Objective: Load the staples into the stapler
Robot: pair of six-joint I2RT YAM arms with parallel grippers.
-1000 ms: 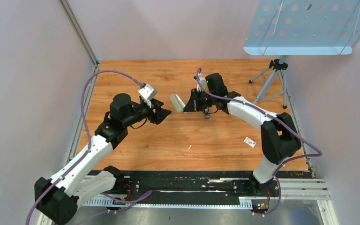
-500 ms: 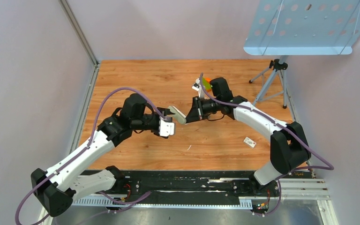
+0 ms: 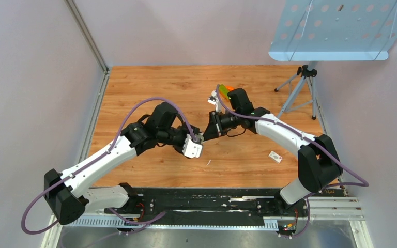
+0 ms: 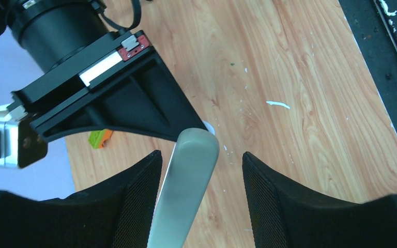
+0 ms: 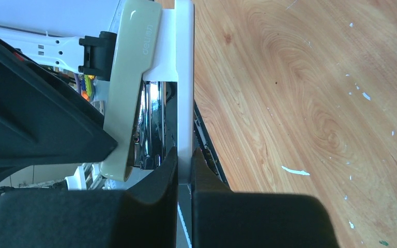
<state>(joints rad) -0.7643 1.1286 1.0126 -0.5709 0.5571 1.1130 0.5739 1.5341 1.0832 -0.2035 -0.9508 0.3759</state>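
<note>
My right gripper [image 3: 207, 132] [image 5: 184, 153] is shut on the white base of the stapler [image 5: 184, 77] and holds it above the table. The stapler's beige-grey lid [image 5: 134, 77] is swung away from the base, and the chrome magazine [image 5: 152, 124] shows between them. My left gripper [image 3: 196, 139] [image 4: 201, 155] is open, and the lid [image 4: 188, 186] lies between its fingers [image 4: 134, 206], close to the left one and well apart from the right. The staples are out of view.
A small white card [image 3: 275, 156] lies on the table at the right. An orange-and-green item [image 3: 227, 89] [image 4: 99, 138] sits behind the right wrist. A white scrap [image 3: 208, 163] lies near the front. A music stand [image 3: 336, 31] on a tripod [image 3: 302, 82] stands at the back right.
My left arm has swung right and forward and rolled its wrist; its open fingers now straddle the stapler's lid. My right arm has brought the stapler toward the front.
</note>
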